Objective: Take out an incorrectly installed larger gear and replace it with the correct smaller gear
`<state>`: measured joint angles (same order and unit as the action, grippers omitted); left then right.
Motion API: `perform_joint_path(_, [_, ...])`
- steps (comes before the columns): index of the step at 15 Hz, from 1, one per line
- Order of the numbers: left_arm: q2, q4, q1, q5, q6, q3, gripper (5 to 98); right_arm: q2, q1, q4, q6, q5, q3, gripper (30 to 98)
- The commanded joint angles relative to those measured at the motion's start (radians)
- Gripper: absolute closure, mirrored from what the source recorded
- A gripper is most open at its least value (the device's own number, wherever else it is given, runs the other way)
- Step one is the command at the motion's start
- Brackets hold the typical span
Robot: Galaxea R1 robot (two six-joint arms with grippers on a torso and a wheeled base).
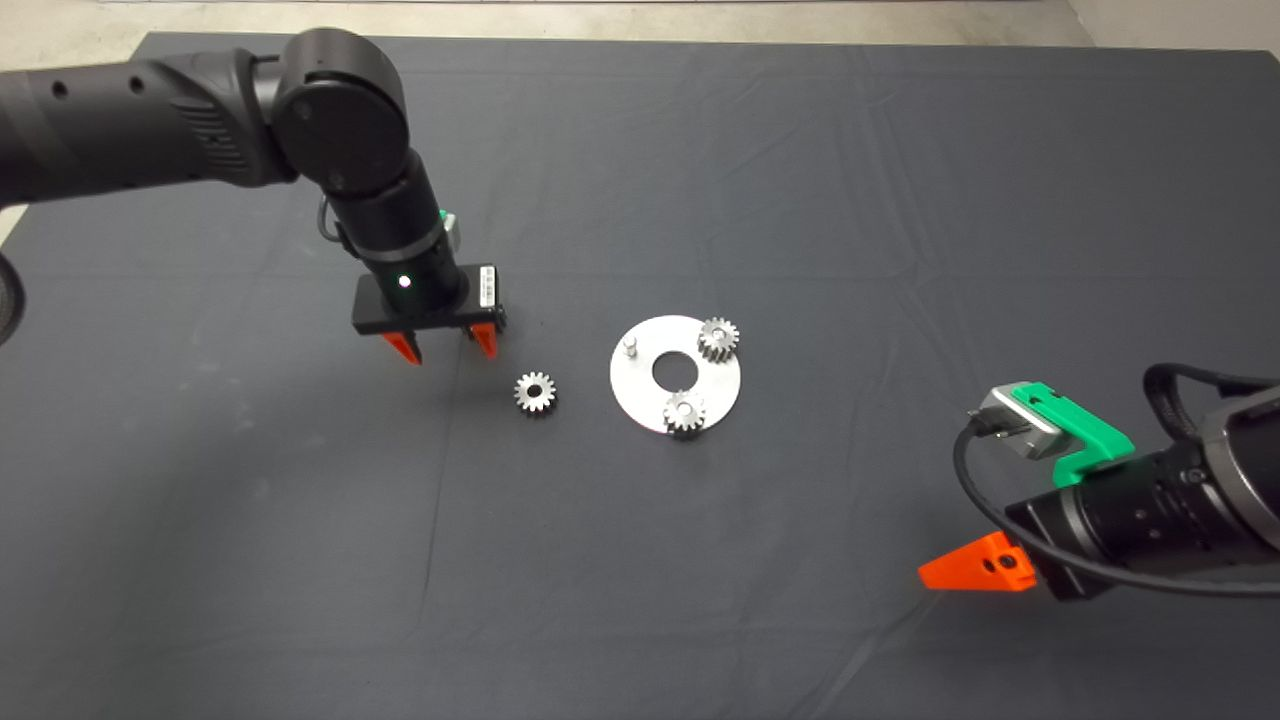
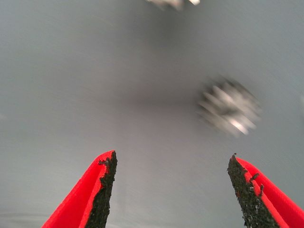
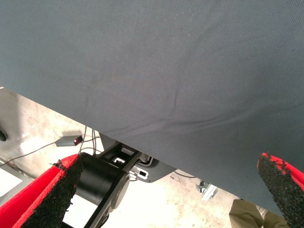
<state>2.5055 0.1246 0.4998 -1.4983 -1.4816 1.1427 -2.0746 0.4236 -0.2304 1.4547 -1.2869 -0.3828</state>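
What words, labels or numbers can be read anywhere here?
None can be read.
A white sticker on the left claw carries dark print, too small to read.
The gears, the disc and the mat show no writing.

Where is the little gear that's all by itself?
In the head view, the loose gear lies on the mat, between the left hand and the round plate.
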Motion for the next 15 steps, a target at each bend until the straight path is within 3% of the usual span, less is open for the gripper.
perform_joint_path(1, [0.016,-0.011,-0.003,0.105,-0.003,-0.009,44.9,0.004,0.014,0.023,-0.005,0.000,0.003,30.7])
perform_joint_path(4, [0.025,-0.011,-0.063,0.157,0.000,-0.002,44.9,0.007,0.014,0.023,-0.005,-0.020,0.004,30.7])
perform_joint_path(8, [0.020,0.028,-0.095,0.158,0.002,-0.002,44.9,0.020,0.018,0.023,-0.007,-0.020,0.009,30.7])
perform_joint_path(11, [0.020,0.058,-0.098,0.156,0.004,-0.002,44.9,0.018,0.017,0.023,-0.007,-0.017,0.007,30.7])
perform_joint_path(15, [0.028,0.072,-0.099,0.156,0.047,0.041,44.9,0.017,0.017,0.023,-0.007,-0.017,0.007,30.7])
